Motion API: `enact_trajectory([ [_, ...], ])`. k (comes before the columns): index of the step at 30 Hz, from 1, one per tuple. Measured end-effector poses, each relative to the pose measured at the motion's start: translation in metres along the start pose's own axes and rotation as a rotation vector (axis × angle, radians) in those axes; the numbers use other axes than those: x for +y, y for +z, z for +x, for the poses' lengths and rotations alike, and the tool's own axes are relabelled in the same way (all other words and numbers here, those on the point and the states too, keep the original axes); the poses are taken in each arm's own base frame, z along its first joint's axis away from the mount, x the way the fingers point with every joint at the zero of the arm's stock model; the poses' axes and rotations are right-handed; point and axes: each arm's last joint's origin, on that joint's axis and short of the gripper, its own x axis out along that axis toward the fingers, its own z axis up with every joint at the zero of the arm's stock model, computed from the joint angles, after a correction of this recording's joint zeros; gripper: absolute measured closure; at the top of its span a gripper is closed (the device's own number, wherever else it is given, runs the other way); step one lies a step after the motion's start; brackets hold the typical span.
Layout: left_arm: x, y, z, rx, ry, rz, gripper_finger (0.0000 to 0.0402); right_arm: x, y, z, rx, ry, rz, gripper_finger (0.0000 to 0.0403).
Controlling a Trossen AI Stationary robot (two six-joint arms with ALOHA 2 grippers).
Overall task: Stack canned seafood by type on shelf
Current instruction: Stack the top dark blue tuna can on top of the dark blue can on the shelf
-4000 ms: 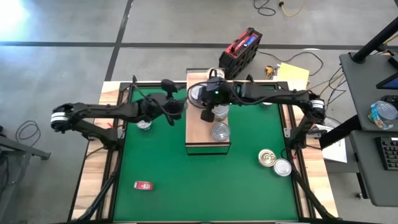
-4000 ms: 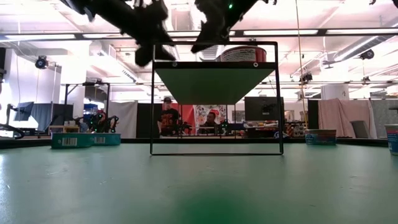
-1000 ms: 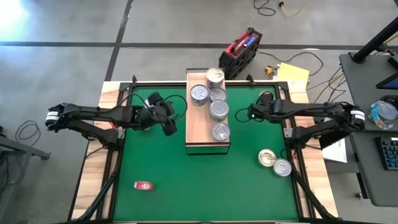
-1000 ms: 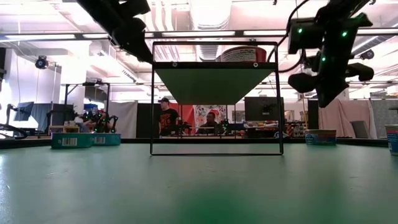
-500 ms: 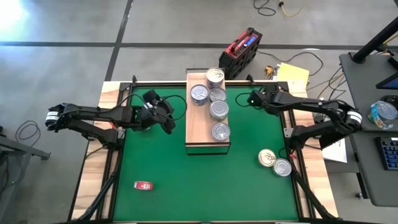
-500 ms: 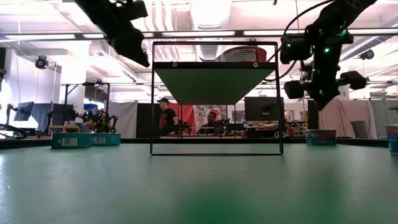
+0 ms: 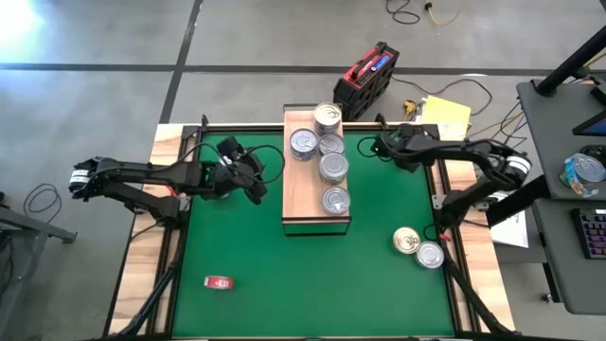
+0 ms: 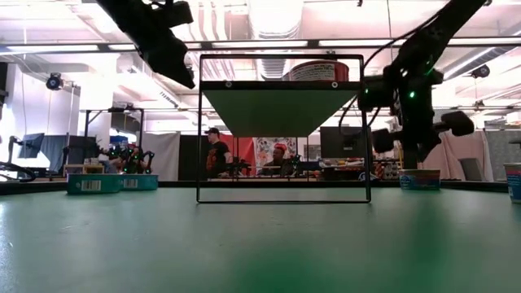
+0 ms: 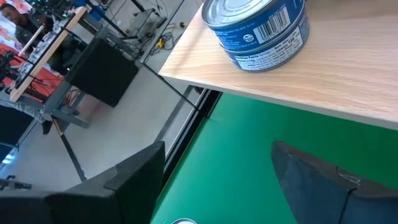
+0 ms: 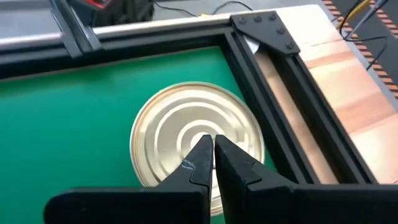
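- The right gripper has its two dark fingers pressed together with nothing between them. It hovers over the far right corner of the green mat.
- Directly beneath its fingertips lies a round silver-lidded tin, flat on the mat, close to the black corner bracket of the frame.
- The left gripper has its fingers spread wide and holds nothing. It sits above the mat just beside the left edge of the shelf.
- From this gripper, the nearest can is a blue-labelled tin standing upright near the edge of the shelf's light-wood board.
- Five tins show on the shelf from above: one at its far end, two side by side next, then two more in line toward the near end.
- Well away from both grippers, a gold-lidded tin and a silver-lidded tin lie touching near the desk's right front.
- A small red flat object lies on the mat near the left front.
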Motion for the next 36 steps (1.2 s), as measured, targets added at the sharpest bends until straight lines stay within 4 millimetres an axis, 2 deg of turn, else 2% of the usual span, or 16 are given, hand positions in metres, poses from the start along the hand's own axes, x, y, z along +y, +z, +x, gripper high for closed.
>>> enact_trajectory([
  [7, 0.0, 0.0, 0.0, 0.003, 0.0, 0.003, 0.0125, 0.009, -0.01, 0.013, 0.026, -0.026, -0.022, 0.0394],
  [16, 0.0, -0.001, 0.0, 0.008, -0.001, 0.008, 0.0125, 0.01, -0.012, 0.017, 0.062, -0.028, -0.041, 0.0394],
  [24, 0.0, -0.001, 0.0, 0.008, 0.0, 0.004, 0.0125, 0.007, -0.011, 0.01, 0.159, 0.036, -0.056, 0.0394],
  [36, 0.0, -0.001, 0.0, 0.007, -0.002, 0.003, 0.0125, -0.002, -0.014, -0.014, 0.313, 0.166, -0.127, 0.0394],
])
